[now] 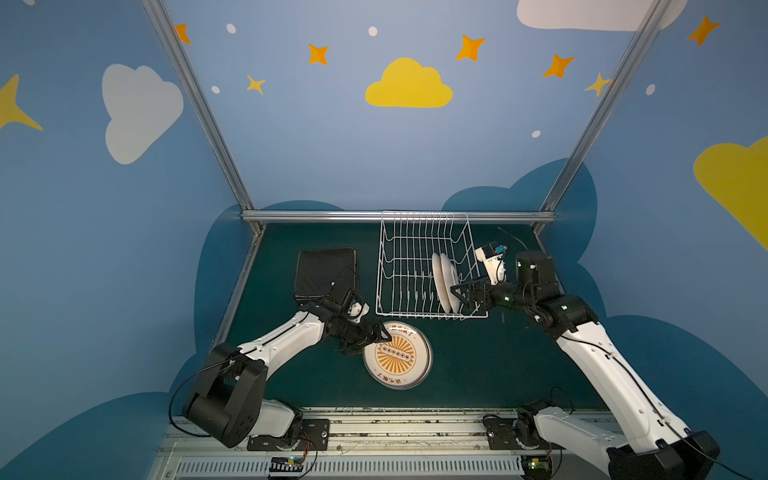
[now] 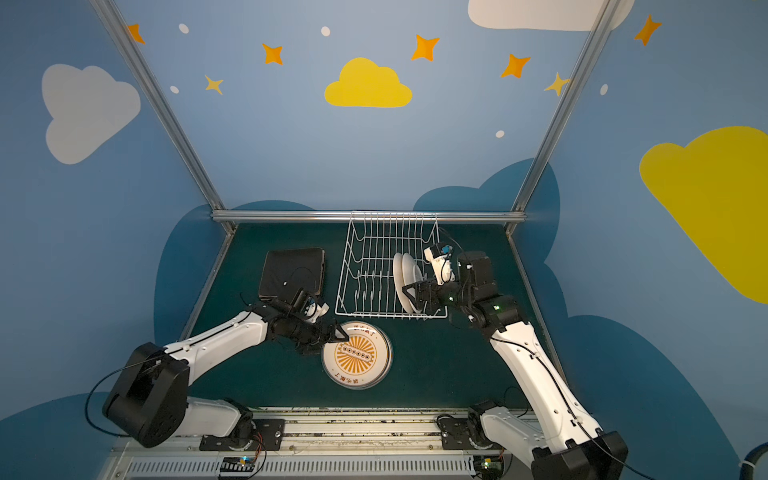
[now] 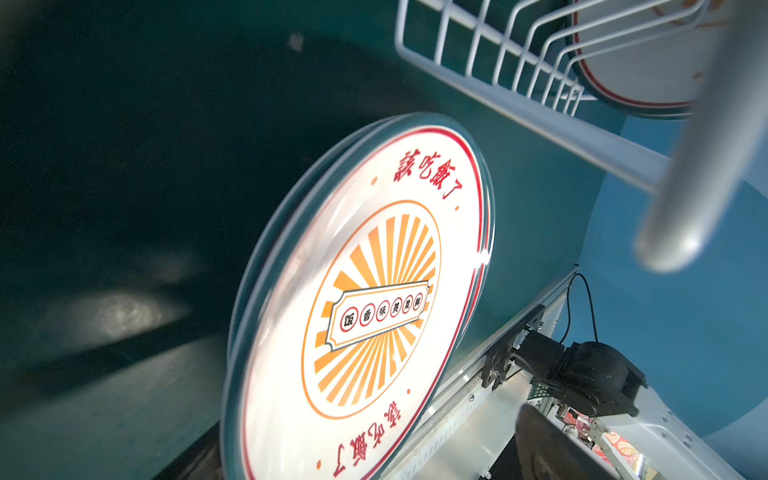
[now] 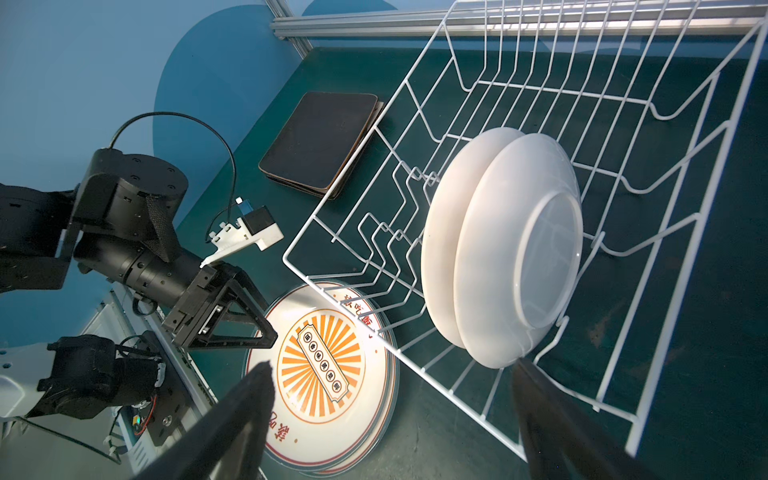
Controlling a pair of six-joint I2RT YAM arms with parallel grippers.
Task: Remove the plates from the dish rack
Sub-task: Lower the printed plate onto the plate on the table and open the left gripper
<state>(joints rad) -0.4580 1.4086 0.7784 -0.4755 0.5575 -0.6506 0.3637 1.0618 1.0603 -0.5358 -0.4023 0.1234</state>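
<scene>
The white wire dish rack (image 1: pixel 383 266) (image 2: pixel 348 266) (image 4: pixel 540 85) stands at the back of the green table. Two round white plates (image 1: pixel 445 282) (image 2: pixel 409 278) (image 4: pixel 511 249) stand upright in its right part, backs toward my right gripper. That gripper (image 1: pixel 459 299) (image 2: pixel 412 297) (image 4: pixel 390 368) is open at the rack's front right corner, one finger close to the nearer plate's rim. A stack of round plates with an orange sunburst (image 1: pixel 399 357) (image 2: pixel 357 357) (image 3: pixel 374 291) (image 4: pixel 324 365) lies flat before the rack. My left gripper (image 1: pixel 372 345) (image 2: pixel 328 345) is open at its left edge, holding nothing.
A stack of black-backed square plates (image 1: pixel 324 270) (image 2: pixel 291 270) (image 4: pixel 320 141) lies left of the rack. An aluminium rail (image 1: pixel 316 216) runs along the table's back edge, with slanted posts at both corners. The arm bases sit on a metal rail (image 1: pixel 395 428) along the front.
</scene>
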